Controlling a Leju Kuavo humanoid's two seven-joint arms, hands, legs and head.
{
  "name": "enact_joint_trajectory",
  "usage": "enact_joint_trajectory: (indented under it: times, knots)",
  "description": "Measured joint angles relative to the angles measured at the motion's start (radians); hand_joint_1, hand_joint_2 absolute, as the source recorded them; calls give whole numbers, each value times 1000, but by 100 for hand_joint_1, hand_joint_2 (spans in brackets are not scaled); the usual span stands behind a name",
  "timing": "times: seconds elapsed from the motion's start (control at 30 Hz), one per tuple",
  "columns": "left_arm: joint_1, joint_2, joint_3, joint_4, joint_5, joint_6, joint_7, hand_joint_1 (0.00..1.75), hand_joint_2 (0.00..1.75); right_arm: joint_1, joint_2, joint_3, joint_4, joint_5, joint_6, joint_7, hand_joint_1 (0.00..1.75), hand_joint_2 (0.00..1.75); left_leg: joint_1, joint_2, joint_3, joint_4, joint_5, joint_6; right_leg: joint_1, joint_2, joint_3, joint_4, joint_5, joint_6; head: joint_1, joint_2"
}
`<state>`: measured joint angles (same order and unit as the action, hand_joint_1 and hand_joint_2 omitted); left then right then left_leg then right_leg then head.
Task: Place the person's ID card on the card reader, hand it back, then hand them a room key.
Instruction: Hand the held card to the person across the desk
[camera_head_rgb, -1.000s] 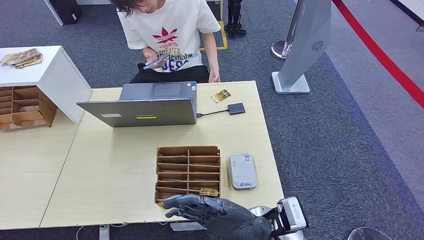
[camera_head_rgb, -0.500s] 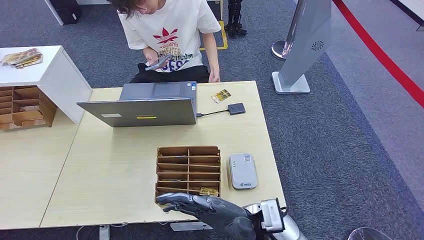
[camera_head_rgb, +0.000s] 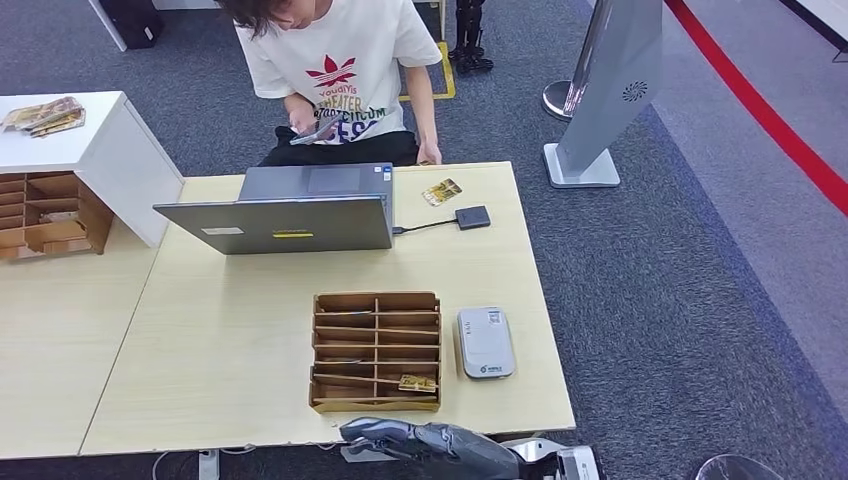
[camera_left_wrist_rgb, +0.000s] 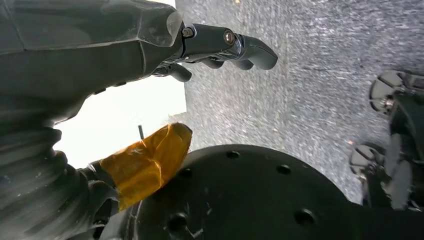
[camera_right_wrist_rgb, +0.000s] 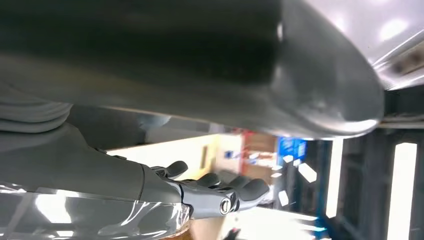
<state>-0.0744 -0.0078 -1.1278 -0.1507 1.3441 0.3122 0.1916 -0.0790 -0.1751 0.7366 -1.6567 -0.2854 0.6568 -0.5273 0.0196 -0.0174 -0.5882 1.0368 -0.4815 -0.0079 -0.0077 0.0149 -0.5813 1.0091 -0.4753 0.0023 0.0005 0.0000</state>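
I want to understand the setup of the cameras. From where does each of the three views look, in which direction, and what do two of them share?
Head view: high on the robot, facing forward and down at the table, card reader and seated person; right hand at the near edge.
Left wrist view: behind the left hand, facing down at carpet.
Right wrist view: behind the right hand, facing a blurred room.
Shared: head and right wrist views both show the right hand.
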Motion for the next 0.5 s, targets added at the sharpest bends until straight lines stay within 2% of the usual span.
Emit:
enact_joint_trajectory:
  times: [0.13,0.37,0.5]
  knots:
    - [-1,7,40,0,27,-4,-10,0,175,-8,0,2,17,28,-42,73,0,0,0,0,0,0,0,0,0,0,0,0,0,0,0,0]
    - [-6,13,64,0,36,-7,6,0,175,-27,0,15,41,13,-13,43,0,0,0,0,0,0,1,0,0,0,0,0,0,0,0,0]
    - [-7,15,76,0,41,-5,14,0,175,-30,4,15,44,-58,44,22,0,0,0,0,0,0,1,0,0,0,0,0,0,0,0,0]
